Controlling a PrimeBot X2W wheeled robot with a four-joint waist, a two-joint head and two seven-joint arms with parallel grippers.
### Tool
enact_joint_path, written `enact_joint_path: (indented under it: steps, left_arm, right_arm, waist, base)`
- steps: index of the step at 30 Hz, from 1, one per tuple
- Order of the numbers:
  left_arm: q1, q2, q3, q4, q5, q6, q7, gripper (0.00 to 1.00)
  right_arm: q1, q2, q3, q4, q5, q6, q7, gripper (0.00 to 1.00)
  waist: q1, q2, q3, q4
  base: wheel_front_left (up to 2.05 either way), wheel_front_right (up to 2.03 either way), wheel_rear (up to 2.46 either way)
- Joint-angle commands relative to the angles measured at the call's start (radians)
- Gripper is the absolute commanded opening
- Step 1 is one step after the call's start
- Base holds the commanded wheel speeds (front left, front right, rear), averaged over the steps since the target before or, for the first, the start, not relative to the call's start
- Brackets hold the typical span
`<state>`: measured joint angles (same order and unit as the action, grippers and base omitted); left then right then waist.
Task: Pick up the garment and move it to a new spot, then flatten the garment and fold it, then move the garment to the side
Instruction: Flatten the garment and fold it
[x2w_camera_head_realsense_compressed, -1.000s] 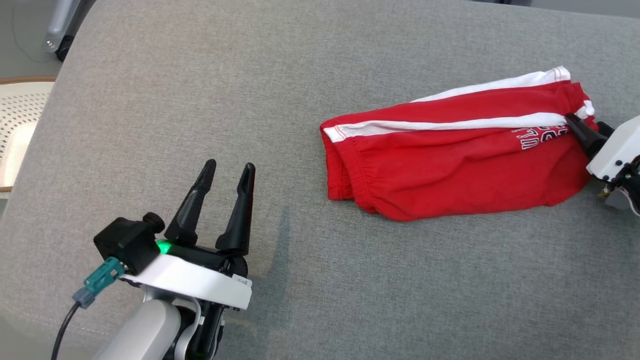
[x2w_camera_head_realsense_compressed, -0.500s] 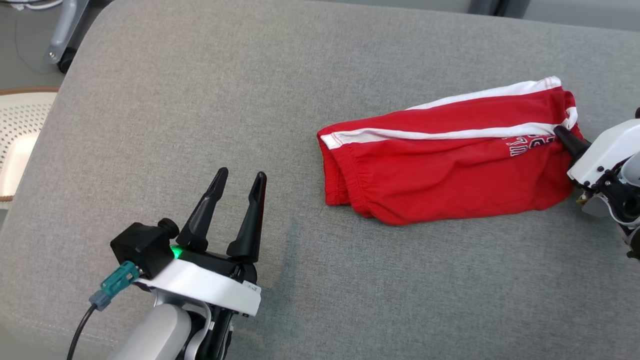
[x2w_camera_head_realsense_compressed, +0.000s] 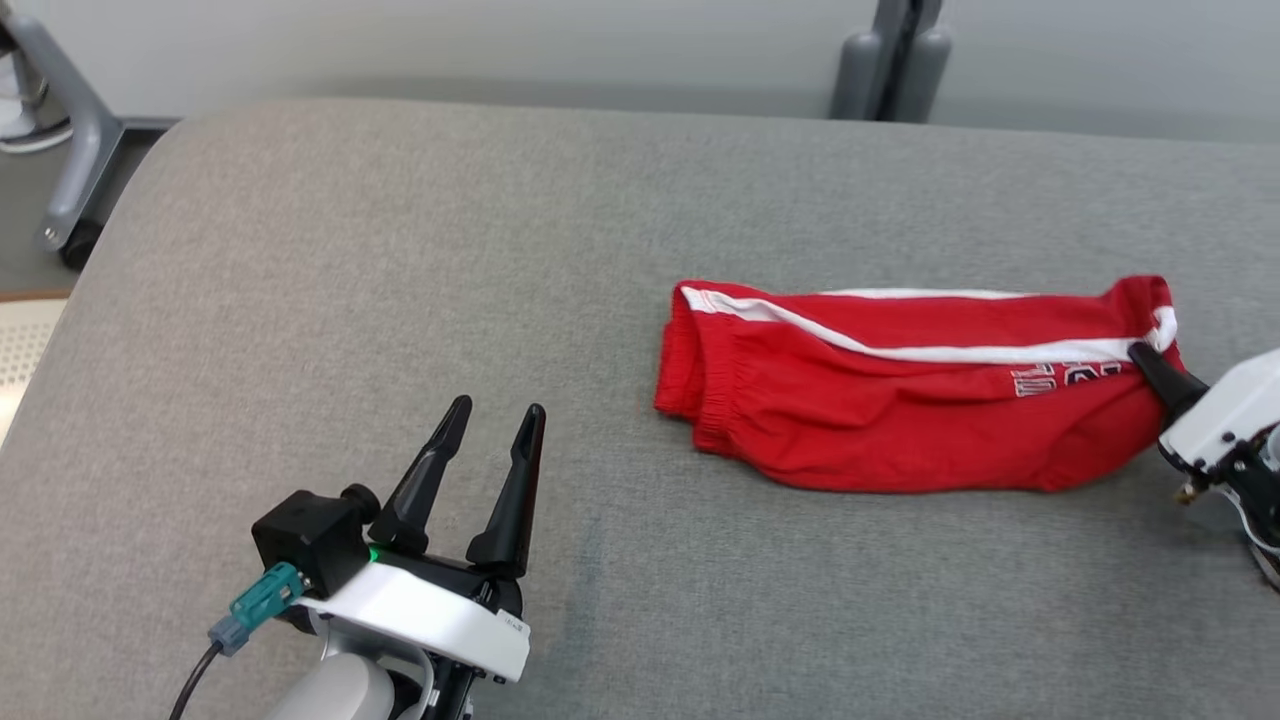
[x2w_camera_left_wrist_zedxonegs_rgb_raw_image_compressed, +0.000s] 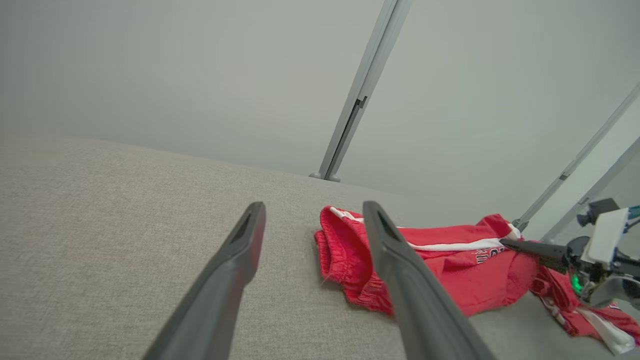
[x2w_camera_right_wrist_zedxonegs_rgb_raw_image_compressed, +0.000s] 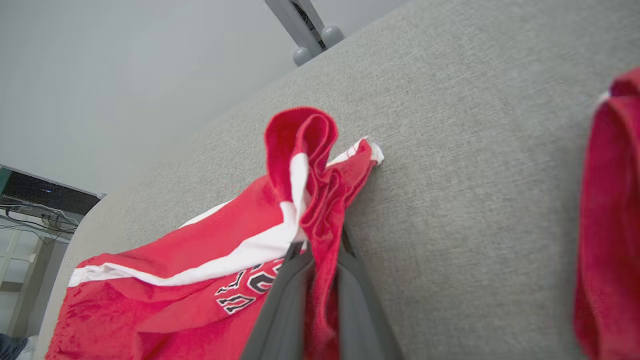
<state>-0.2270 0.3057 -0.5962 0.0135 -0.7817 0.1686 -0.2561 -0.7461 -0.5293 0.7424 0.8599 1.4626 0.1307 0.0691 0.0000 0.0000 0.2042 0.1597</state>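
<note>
Garment: red shorts (x2w_camera_head_realsense_compressed: 900, 420) with white stripes, lying bunched lengthwise on the right half of the grey upholstered bench (x2w_camera_head_realsense_compressed: 400, 250).
Right claw (x2w_camera_head_realsense_compressed: 1142, 355): pinching a fold at the shorts' right end.
Left claw (x2w_camera_head_realsense_compressed: 500, 408): spread, over the bench, well apart from the shorts.

garment (x2w_camera_head_realsense_compressed: 900, 420): red, white stripes, lettering | cushion (x2w_camera_head_realsense_compressed: 400, 300): grey | fingers (x2w_camera_head_realsense_compressed: 515, 490): black

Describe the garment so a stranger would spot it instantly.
Start at the wide grey fabric surface and look to its right half. There lies a bunched pair of red shorts, one end pinched by the right gripper. Its bright red cloth, white stripes and lettering stand out against the grey.
</note>
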Motion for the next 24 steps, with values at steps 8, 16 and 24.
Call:
enact_joint_path:
  steps: [8,16,24]
  left_arm:
    - [0.036,0.013,-0.004,-0.009,-0.005,0.014,0.003,1.0]
    - [0.047,0.0,0.0,-0.012,0.008,0.021,-0.002,1.0]
    - [0.062,-0.029,0.012,0.011,0.035,0.018,-0.007,1.0]
  right_arm:
    - [0.068,-0.015,-0.001,-0.005,0.002,0.0,-0.061,0.0]
    - [0.026,0.0,0.031,-0.039,-0.053,0.0,-0.106,0.0]
    - [-0.013,0.092,0.062,-0.067,-0.07,0.0,-0.098,0.0]
  waist:
    - [0.0,0.0,-0.072,-0.048]
    - [0.0,0.0,-0.099,-0.018]
    - [0.0,0.0,-0.112,0.027]
  base:
    - [0.0,0.0,0.0]
    - [0.0,0.0,0.0]
    - [0.0,0.0,0.0]
